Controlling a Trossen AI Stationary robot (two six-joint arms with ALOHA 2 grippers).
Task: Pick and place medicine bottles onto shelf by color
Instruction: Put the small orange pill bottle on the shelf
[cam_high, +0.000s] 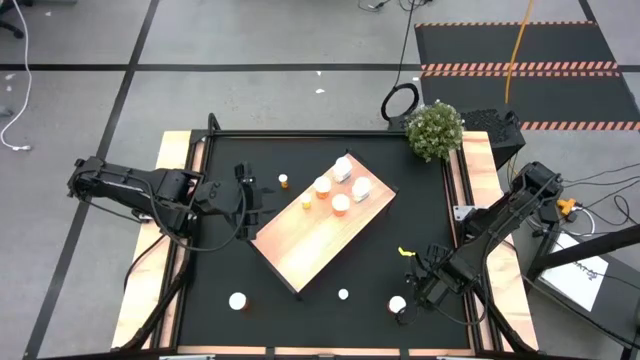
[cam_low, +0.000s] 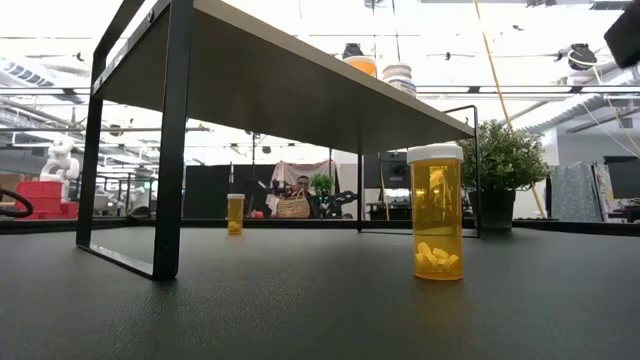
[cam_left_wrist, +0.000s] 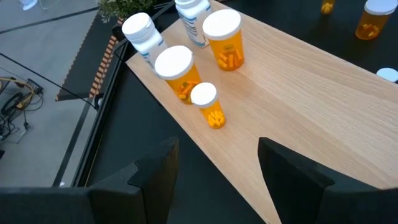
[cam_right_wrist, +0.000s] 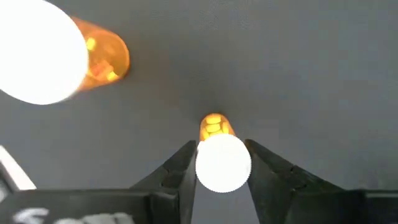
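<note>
The shelf (cam_high: 322, 222), a pale wood board on dark legs, stands slantwise mid-table. On its far end stand two white bottles (cam_high: 343, 168) and three orange bottles with white caps (cam_high: 340, 204). More orange bottles stand on the black mat (cam_high: 283, 181), (cam_high: 238, 300), (cam_high: 343, 294). My right gripper (cam_right_wrist: 222, 171) points down near the table's near right corner, shut on a small orange bottle (cam_high: 398, 304). My left gripper (cam_left_wrist: 217, 177) hangs open above the shelf's left end. My right gripper pinches the small orange bottle's white cap (cam_right_wrist: 222, 163) between its two fingers, one on each side of the cap. The fingers come from above, pointing down. The bottle stands upright with its base on the mat.
A large orange bottle (cam_right_wrist: 43, 53) stands close beside the gripped one. A small yellow object (cam_high: 405, 252) is on my right gripper. A potted plant (cam_high: 435, 130) stands at the far right corner. The low view shows room under the shelf (cam_low: 300, 85).
</note>
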